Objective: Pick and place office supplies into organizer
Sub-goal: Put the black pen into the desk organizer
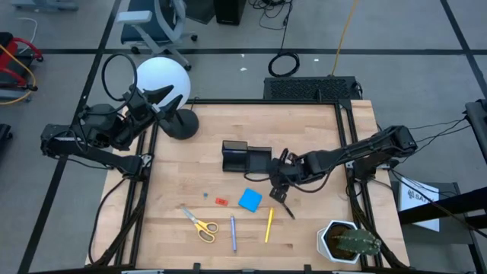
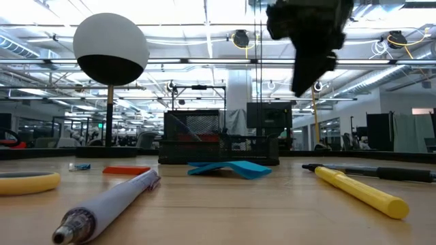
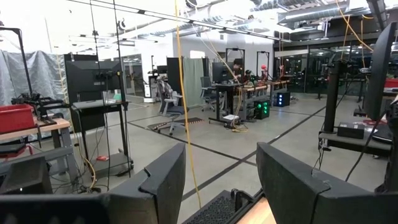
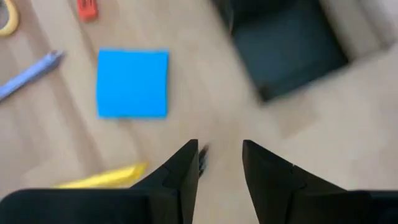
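High view, right gripper (image 1: 280,185): hangs over the middle of the worktop (image 1: 304,129), its fingers spread and holding nothing, apparently moving between the supplies and the tray.
High view, organizer (image 1: 245,157): just beside this gripper, on the side toward the far edge; a short carry, which looks like the reason the arm is moving here.
High view, black pen (image 1: 283,205): lies right under the gripper on its near side, probably the likeliest pick.
High view, blue pad (image 1: 249,200): next to the gripper, toward the left arm.
High view, other supplies: yellow pen (image 1: 268,225) and blue pen (image 1: 232,233) lie further toward the near edge; scissors (image 1: 200,224), red piece (image 1: 221,201) and blue pin (image 1: 205,195) lie beyond the pad.
High view, left gripper (image 1: 157,101): parked well away at the far left corner, beside the lamp base (image 1: 179,123) and white globe (image 1: 162,78).
High view, cactus pot (image 1: 342,242): near corner behind the right gripper's reach; not in the path.
Low view, right gripper (image 2: 308,80): raised clear of the worktop, above the black pen (image 2: 381,172) and the yellow pen (image 2: 361,192); the blue pad (image 2: 230,167) lies in front of the organizer (image 2: 216,139).
Left wrist view, left gripper (image 3: 221,180): fingers apart, empty, pointing out into the room.
Right wrist view, right gripper (image 4: 221,163): fingers spread with the end of the black pen showing between them; blue pad (image 4: 132,83) and organizer (image 4: 287,53) lie ahead, yellow pen (image 4: 102,177) to one side.
Obstruction: nothing visibly stands between gripper and organizer.
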`<state>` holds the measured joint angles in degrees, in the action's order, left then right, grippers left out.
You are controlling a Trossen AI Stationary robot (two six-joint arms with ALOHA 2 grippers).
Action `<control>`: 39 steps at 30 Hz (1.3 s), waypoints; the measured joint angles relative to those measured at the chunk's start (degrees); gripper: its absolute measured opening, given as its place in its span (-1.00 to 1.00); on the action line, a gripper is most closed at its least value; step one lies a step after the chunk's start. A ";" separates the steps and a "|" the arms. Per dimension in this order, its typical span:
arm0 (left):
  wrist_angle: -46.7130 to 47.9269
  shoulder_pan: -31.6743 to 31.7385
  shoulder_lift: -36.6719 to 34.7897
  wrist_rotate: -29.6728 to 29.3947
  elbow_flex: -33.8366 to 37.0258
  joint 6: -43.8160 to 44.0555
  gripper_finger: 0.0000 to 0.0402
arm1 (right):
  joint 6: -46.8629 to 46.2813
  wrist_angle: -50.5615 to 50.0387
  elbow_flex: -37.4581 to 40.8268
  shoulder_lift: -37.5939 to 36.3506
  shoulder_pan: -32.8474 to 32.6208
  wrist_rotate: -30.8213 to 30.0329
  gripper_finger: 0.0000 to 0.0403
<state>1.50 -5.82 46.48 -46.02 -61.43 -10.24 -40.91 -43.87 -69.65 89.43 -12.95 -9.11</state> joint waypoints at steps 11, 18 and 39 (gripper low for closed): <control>-0.01 0.00 0.00 0.00 0.00 0.00 0.00 | -13.84 -6.79 -0.52 6.21 -0.72 14.77 -0.49; 0.00 0.00 0.01 -0.02 0.00 0.00 0.00 | -12.18 -13.87 -7.25 12.00 -1.58 11.79 -0.56; 0.01 0.01 0.02 -0.01 0.00 0.00 0.00 | -19.43 -13.27 -12.04 19.80 -4.41 9.40 -0.56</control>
<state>1.51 -5.81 46.50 -46.03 -61.43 -10.24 -60.33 -57.14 -81.69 109.23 -17.37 0.30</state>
